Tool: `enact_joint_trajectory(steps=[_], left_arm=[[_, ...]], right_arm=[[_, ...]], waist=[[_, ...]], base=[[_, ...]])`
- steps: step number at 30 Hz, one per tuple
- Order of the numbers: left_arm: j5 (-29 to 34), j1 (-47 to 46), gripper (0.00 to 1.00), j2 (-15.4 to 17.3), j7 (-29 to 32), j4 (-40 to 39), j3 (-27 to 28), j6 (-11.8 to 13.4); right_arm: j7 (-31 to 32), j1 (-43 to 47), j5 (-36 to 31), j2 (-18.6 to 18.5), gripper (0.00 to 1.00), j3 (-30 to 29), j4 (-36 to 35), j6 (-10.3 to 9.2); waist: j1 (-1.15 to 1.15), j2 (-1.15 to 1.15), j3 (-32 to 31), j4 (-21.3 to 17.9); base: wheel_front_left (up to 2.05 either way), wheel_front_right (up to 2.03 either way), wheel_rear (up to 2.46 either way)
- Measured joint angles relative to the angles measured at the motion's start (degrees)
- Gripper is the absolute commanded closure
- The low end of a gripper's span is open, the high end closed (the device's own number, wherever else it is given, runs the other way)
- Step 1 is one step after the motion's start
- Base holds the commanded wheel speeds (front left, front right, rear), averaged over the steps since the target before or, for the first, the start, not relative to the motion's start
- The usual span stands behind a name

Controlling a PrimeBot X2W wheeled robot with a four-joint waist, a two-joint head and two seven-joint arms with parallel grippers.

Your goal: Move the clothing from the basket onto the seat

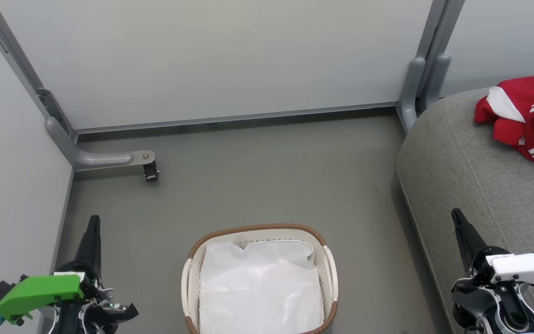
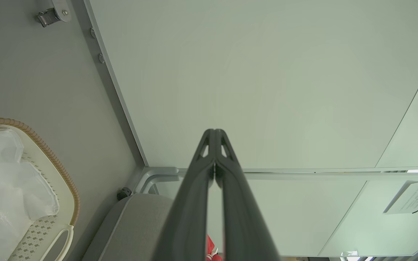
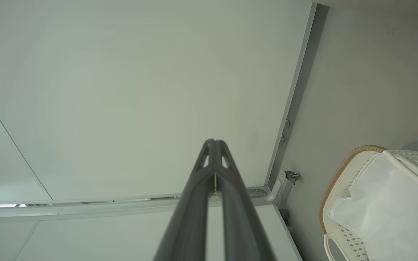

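**Clothing** (image 1: 522, 118): we found it heaped on the seat (image 1: 461, 176), at 2 o'clock in the head view. Its long axis ran roughly 10 to 4, and the frame edge cut it off.

**Basket** (image 1: 257, 228): at 6 o'clock, holding a white liner (image 1: 260, 287). We saw no red inside.

**Right gripper** (image 1: 457, 217): at 4 o'clock against the seat's near side, fingers pressed together, nothing held. The heap lay at 1 o'clock from its tips.

**Left gripper** (image 1: 93, 221): at 8 o'clock, likewise closed and empty, across the basket from the seat.

We judged the right arm nearer, with little left to transfer.
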Motion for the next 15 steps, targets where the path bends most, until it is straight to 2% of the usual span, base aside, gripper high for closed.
enact_joint_trajectory(steps=[15], left_arm=[[0.0,0.0,1.00,0.0,0.0,0.0,0.0,0.0]], right_arm=[[0.0,0.0,0.0,0.0,1.00,0.0,0.0,0.00]], waist=[[0.00,0.00,0.0,0.0]], base=[[0.00,0.00,0.00]])
